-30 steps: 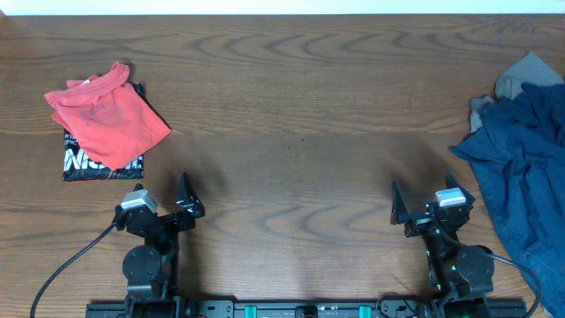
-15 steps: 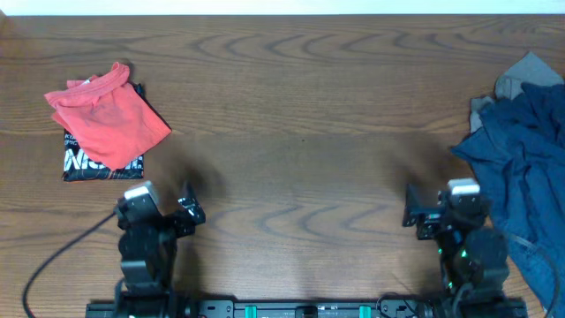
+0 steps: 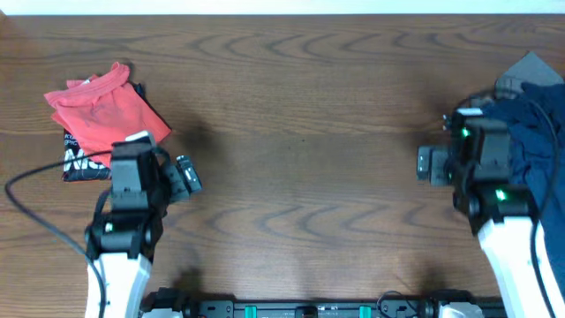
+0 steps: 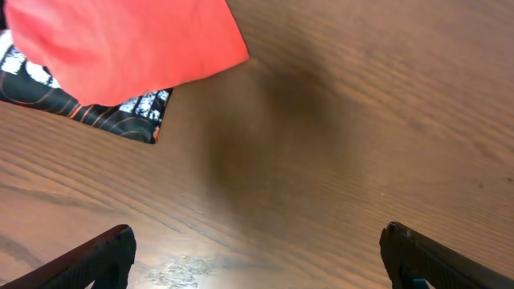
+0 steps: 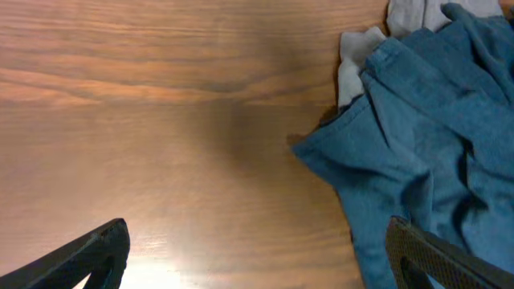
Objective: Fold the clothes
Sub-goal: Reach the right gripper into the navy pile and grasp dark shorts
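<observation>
My left gripper [image 4: 257,255] is spread wide and holds nothing, and the wooden table [image 4: 345,104] is under it. Just past it, up and to the left, lies a red top [image 4: 120,40] on a black cloth with white letters [image 4: 104,108]. My right gripper [image 5: 257,255] is spread wide too, with nothing in it. Beside it, on the right, sits a pile of dark blue clothes [image 5: 434,144], with a grey cloth [image 5: 357,68] peeking out at its far edge.
</observation>
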{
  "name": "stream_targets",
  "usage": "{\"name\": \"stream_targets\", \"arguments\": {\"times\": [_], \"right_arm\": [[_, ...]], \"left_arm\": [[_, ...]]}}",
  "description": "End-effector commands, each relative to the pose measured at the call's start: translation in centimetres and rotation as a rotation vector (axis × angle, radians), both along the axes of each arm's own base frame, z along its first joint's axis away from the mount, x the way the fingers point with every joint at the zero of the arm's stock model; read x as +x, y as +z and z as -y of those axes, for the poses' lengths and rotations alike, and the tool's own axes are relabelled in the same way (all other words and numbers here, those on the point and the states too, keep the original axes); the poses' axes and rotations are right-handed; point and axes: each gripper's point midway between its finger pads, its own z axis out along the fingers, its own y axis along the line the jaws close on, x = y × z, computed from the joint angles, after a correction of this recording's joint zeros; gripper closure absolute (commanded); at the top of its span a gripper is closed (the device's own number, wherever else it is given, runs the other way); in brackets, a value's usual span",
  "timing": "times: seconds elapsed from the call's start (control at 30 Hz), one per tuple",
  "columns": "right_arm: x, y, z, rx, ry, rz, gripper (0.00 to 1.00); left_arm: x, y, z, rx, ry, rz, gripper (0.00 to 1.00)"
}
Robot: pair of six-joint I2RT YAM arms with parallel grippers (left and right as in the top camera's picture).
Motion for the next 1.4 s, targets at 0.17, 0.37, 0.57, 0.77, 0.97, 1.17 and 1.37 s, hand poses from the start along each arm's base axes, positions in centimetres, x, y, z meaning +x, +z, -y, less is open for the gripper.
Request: {"name": "stream_targets", "arguments": {"times": [0.17, 0.37, 0.57, 0.77, 0.97, 1.17, 1.37], "right_arm": [[2.1, -6.0, 7.2, -0.144, -0.192, -0.154, 0.04], [1.9, -10.1, 9.9, -0.146, -0.255, -0.249, 0.1], [1.8, -12.0, 10.8, -0.14, -0.278, -0.286, 0.18], [2.2, -12.0, 11.4, -0.136, -0.294, -0.263, 0.5], [1.9, -12.2, 11.6, -0.119, -0.299, -0.268, 0.92], [2.0, -12.2, 11.2, -0.084, -0.317, -0.255, 0.99], [4.2, -5.2, 11.2, -0.061, -0.319, -0.116, 0.99]], "left_arm": [[0.5, -1.6, 0.1, -0.013, -0.002, -0.081, 0.02], [0.5, -1.5, 0.1, -0.013, -0.002, -0.079, 0.02], [0.6, -1.5, 0.1, -0.013, -0.002, -0.078, 0.02], [0.6, -1.5, 0.1, -0.013, -0.002, -0.078, 0.02], [0.6, -1.5, 0.1, -0.013, -0.002, -0.078, 0.02], [0.6, -1.5, 0.1, -0.013, -0.002, -0.078, 0.02], [0.6, -1.5, 0.1, -0.013, -0.002, -0.077, 0.02]]}}
